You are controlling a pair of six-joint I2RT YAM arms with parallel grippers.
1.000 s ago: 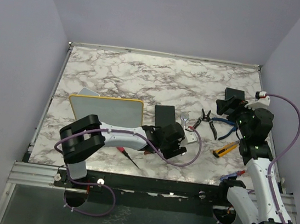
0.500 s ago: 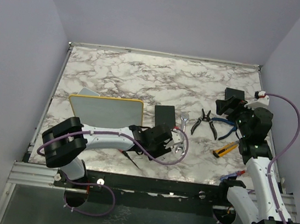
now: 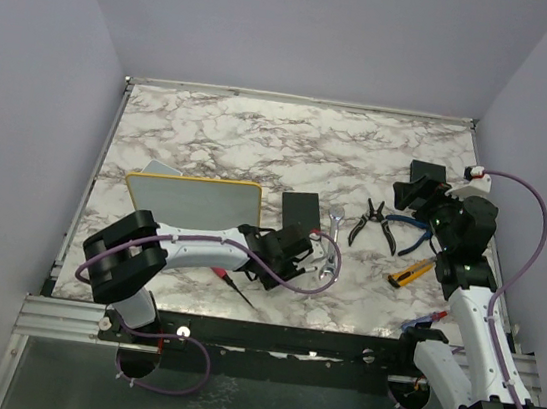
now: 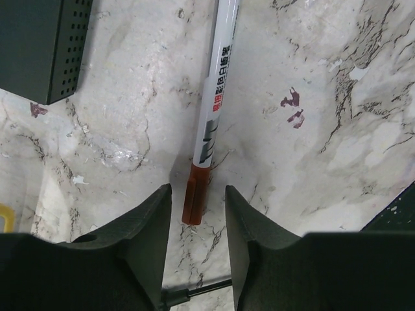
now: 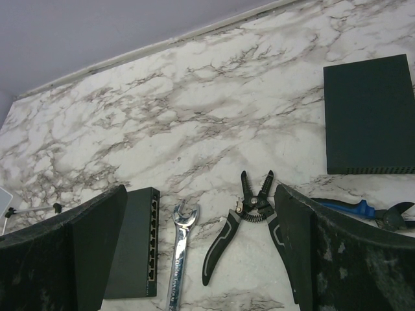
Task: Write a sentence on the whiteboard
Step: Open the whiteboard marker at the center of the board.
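Note:
The whiteboard (image 3: 191, 199) with its yellow frame lies at the left, and I see no sentence on its pale face. A white marker (image 4: 214, 110) with a red cap (image 4: 196, 194) lies on the marble; it also shows in the top view (image 3: 323, 259). My left gripper (image 4: 197, 189) is open low over the table, and the red cap end lies between its fingertips, untouched. In the top view the left gripper (image 3: 285, 252) is right of the board. My right gripper (image 3: 414, 195) is open, empty and raised at the right, also in its wrist view (image 5: 201, 194).
A black network switch (image 3: 301, 208) lies just beyond the left gripper. A wrench (image 3: 334, 231), wire strippers (image 3: 370, 222), blue pliers (image 3: 406, 232), a yellow utility knife (image 3: 411, 271) and a black slab (image 5: 368, 123) lie at the right. A thin red-handled probe (image 3: 233, 285) lies near the front edge.
My left gripper has drawn back leftward from beside the wrench, and the marker's capped end is now between its open fingers. The right arm has not moved.

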